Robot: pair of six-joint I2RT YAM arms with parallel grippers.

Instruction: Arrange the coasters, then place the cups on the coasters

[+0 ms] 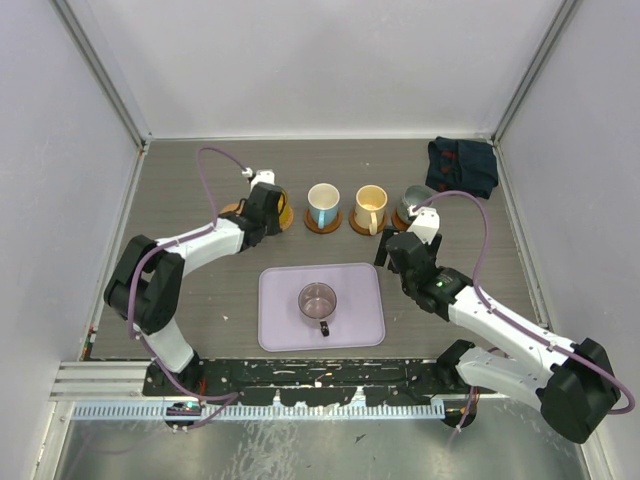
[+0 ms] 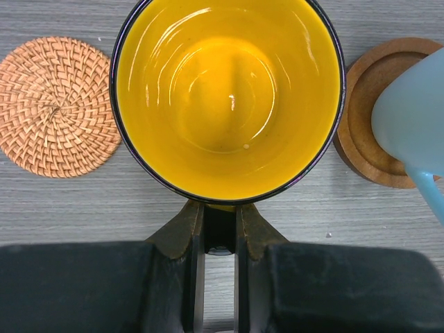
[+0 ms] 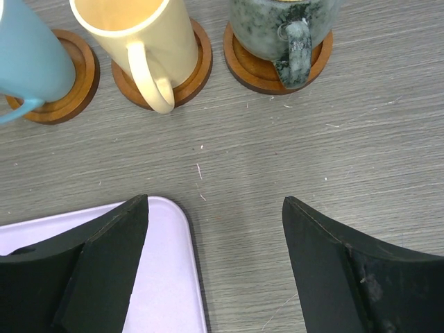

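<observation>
Near the woven coaster [image 2: 55, 107], yellow cup [image 2: 229, 97] gripped.
Left gripper [image 2: 218, 232] pinches its handle, likely slick and fragile; right gripper [image 3: 214, 208] gapes empty.

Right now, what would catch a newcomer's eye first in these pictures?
The bright orange-yellow cup fills the left wrist view, its handle pinched in the left gripper, with a woven coaster lying beside it. In the middle of the top view a translucent cup stands alone on the lilac tray. The open right gripper hovers by the tray's far right corner.
</observation>
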